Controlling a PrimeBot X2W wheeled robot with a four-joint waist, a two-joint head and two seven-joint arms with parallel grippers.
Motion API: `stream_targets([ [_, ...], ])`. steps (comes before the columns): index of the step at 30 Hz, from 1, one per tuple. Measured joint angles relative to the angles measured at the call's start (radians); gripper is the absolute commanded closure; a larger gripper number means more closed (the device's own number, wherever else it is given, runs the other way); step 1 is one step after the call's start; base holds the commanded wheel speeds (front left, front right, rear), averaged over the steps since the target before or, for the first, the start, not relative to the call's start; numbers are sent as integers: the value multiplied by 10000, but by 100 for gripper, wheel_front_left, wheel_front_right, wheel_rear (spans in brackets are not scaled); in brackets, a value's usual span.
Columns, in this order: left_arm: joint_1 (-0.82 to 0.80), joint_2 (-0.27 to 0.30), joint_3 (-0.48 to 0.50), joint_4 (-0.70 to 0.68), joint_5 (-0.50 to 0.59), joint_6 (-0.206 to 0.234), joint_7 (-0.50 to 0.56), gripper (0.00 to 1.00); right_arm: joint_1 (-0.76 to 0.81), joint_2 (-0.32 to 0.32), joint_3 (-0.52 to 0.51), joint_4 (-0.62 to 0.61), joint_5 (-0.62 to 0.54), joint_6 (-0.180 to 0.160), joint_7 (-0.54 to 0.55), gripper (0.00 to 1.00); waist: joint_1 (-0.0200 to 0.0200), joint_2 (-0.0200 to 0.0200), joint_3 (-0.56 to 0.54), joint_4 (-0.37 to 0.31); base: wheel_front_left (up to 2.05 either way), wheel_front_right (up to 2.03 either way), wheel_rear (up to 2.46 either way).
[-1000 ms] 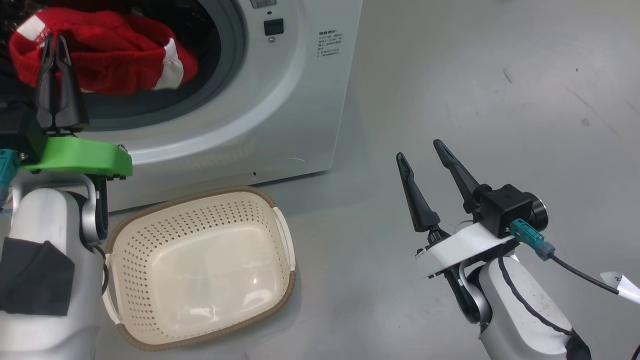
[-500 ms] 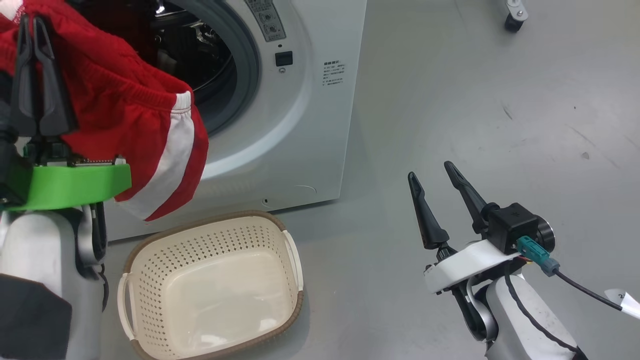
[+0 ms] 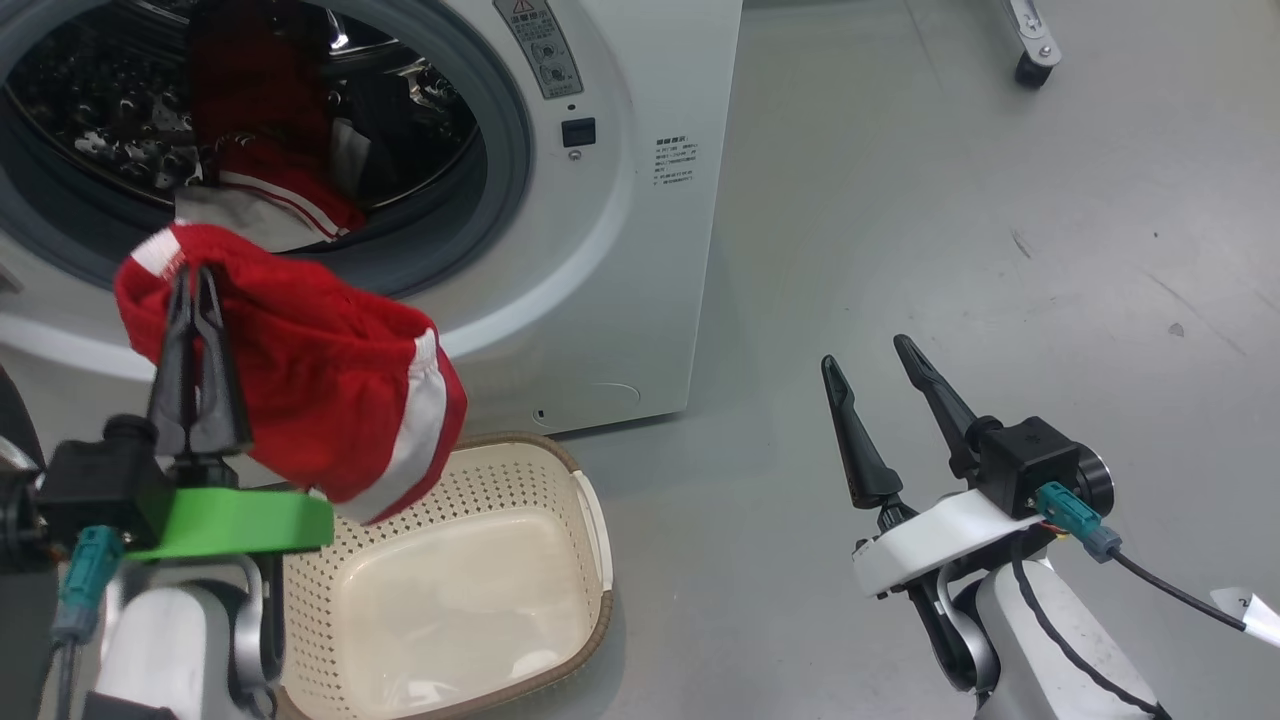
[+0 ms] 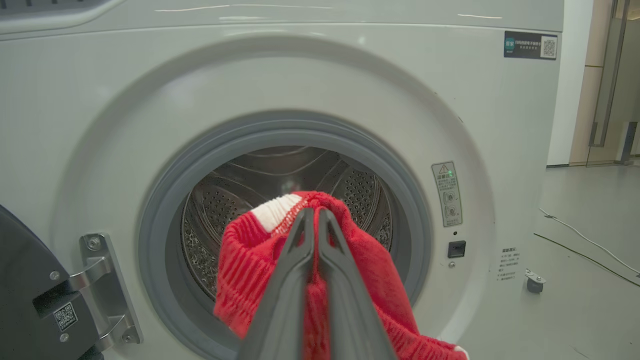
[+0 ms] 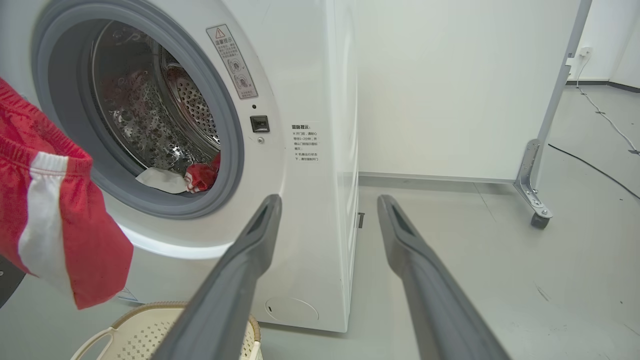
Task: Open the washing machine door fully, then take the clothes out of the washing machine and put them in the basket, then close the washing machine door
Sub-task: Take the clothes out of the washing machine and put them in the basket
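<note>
My left gripper (image 3: 195, 285) is shut on red clothes (image 3: 330, 400) with white stripes. It holds them in front of the washing machine (image 3: 620, 250), out of the drum, over the far left corner of the cream basket (image 3: 592, 540). In the left wrist view the fingers (image 4: 300, 260) pinch the red fabric (image 4: 245, 265) before the grey-ringed opening. More red and white clothes (image 3: 270, 200) lie inside the drum. The washing machine door (image 4: 20, 270) stands open at the left on its metal hinge (image 4: 95, 285). My right gripper (image 3: 864, 352) hangs open over bare floor to the right.
A metal frame leg with a caster (image 3: 1030, 50) stands at the far right behind the machine. A cable (image 5: 595, 170) runs along the grey floor there. The basket sits on the floor directly in front of the machine's lower right.
The left gripper has moved the red clothes across towards the basket. The head view has tilted up, showing more of the drum. The right gripper stays open.
</note>
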Motion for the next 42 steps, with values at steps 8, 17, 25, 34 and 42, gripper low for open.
stream_targets([
  [8, 1368, -153, -286, 1195, -337, 2, 616, 100, 6, 2, -8, -167, -73, 44, 0, 0, 0, 0, 174, -64, 0, 0, 0],
  [17, 1615, -176, -483, 2499, -700, 2, 1026, 100, -32, 4, 69, -468, -73, 84, 0, 0, 0, 0, 789, -271, 0, 0, 0],
  [25, 865, -174, -516, 3710, -763, -15, 1262, 100, -382, 4, 119, -784, -71, 84, 0, 0, 0, 0, 1645, -510, 0, 0, 0],
  [34, -204, -113, -531, 5392, -786, -259, 1557, 100, -1073, 0, 192, -1206, -67, 75, 0, 0, 0, 0, 2767, -758, 0, 0, 0],
  [42, -1215, -111, -431, 6541, -886, -355, 1685, 100, -1513, 0, 224, -1369, -63, 29, 0, 0, 1, 0, 3770, -919, 0, 0, 0],
])
